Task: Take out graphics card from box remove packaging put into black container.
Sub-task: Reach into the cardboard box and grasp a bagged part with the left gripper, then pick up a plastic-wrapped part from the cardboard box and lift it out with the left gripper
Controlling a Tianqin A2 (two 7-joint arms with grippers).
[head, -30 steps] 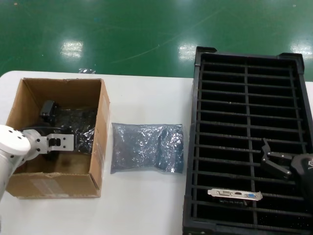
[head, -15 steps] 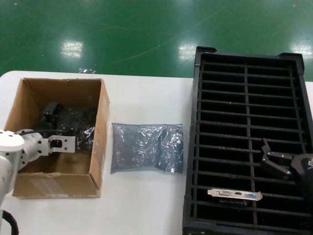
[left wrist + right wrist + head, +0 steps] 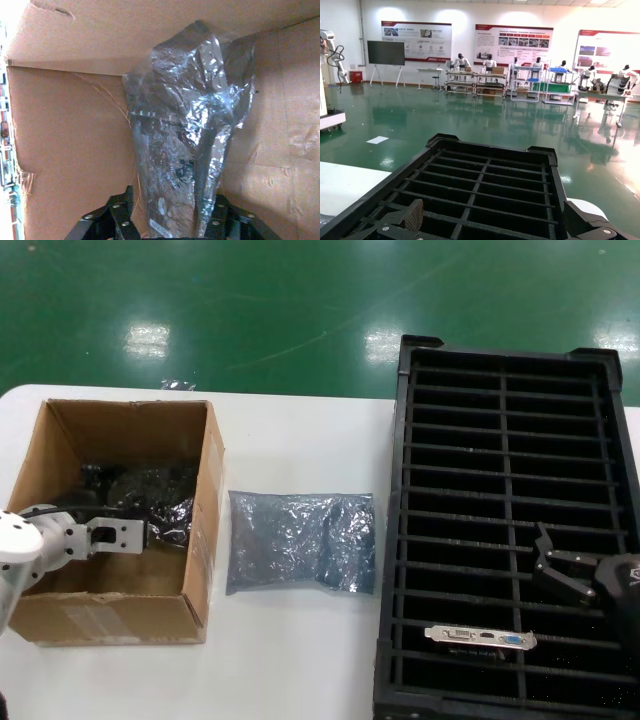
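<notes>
Left wrist view shows the left pincer (image 3: 172, 220) closing on the packaging's near end, its fingers still apart, the graphics card (image 3: 172, 172) dimly visible inside; the bag rises straight ahead of the pincer, inside the box (image 3: 65, 125), seemingly about to be gripped so it can be lifted clear. Over the black container (image 3: 610, 420) the right pincer (image 3: 565, 570) hangs spread, likely waiting; another card (image 3: 480, 638) stands slotted just beside it.
</notes>
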